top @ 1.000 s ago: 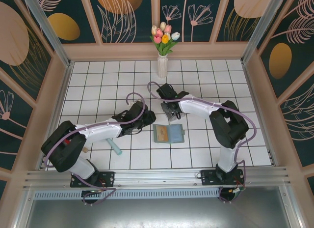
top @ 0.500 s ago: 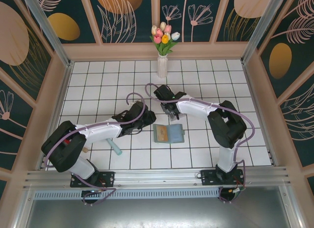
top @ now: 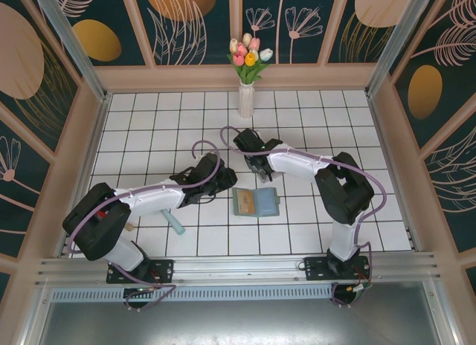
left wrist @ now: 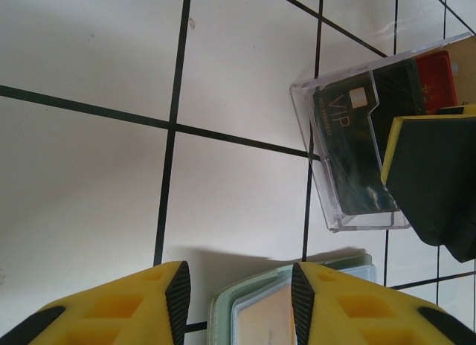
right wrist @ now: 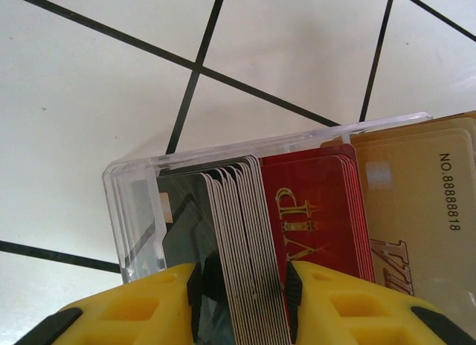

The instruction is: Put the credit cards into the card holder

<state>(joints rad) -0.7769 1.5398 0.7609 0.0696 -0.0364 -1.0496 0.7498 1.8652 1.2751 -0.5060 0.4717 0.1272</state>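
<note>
We find the right tool [right wrist: 244, 278] low over a clear box [right wrist: 134, 211] on the white tiled counter [right wrist: 89, 77]. Its two yellow fingers straddle a fanned stack of grey cards [right wrist: 242, 226] standing on edge in the box. A dark card [right wrist: 178, 218] lies on the side of the finger at the left of the wrist view. Past the other finger come the red cards [right wrist: 316, 211] marked VIP and then a gold card [right wrist: 416, 211] with a printed number. The jaws stand partly apart around the stack. The finger on the red side looks pressed against it, while a dark sliver shows on the other side, so we cannot tell whether the cards are actually pinched. One gold card is in the wallet; all the other cards we can see are inside the box.

The left tool [left wrist: 238, 278] has its jaws apart with nothing clamped. A corner of the wallet [top: 255, 202] shows in the gap between its fingers and runs under one of them; we cannot tell whether they touch it. The box sits ahead of this tool's fingertips and off to one side, near the wallet but apart from it, with one of the right tool's fingers [left wrist: 435, 174] over its far end.

From above, the wallet lies open and flat just off the left tool's tip and just on the near side of the right tool. A teal stick [top: 176, 224] lies behind the left tool, beside its forearm.
</note>
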